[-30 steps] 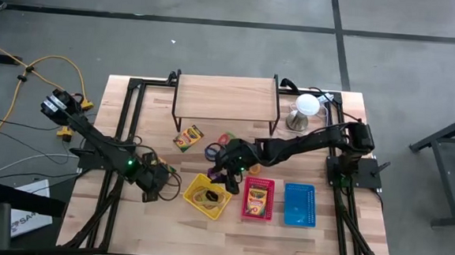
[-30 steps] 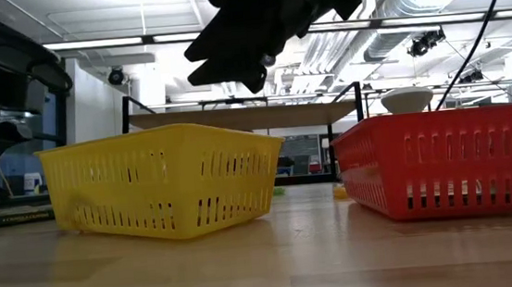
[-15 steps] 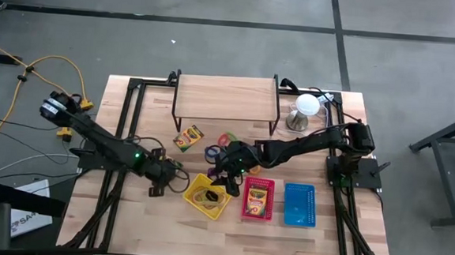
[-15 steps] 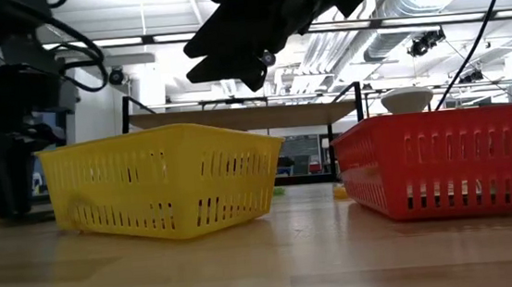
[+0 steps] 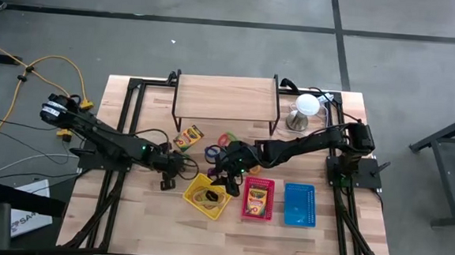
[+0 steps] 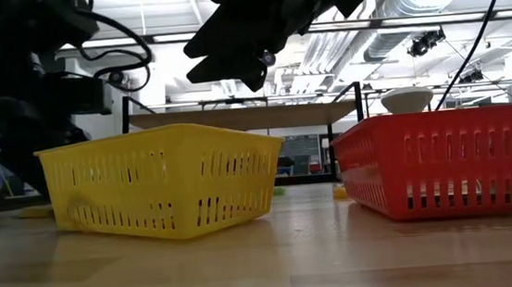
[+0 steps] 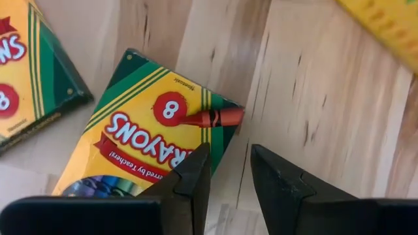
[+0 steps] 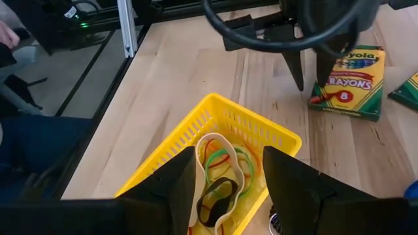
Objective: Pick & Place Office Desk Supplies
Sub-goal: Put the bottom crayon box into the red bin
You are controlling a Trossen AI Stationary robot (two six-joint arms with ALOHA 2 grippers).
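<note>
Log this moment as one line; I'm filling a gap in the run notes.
left gripper: open, empty, over edge of crayon box | right gripper: open, empty, above yellow basket | basket holds rubber bands

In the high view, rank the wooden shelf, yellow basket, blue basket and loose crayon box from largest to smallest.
1. wooden shelf, clearly largest.
2. yellow basket and blue basket: too alike to rank; the yellow one sits skewed and partly under the right gripper.
3. loose crayon box, smallest.

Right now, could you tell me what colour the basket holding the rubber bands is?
Yellow basket; the right wrist view shows it best.
</note>
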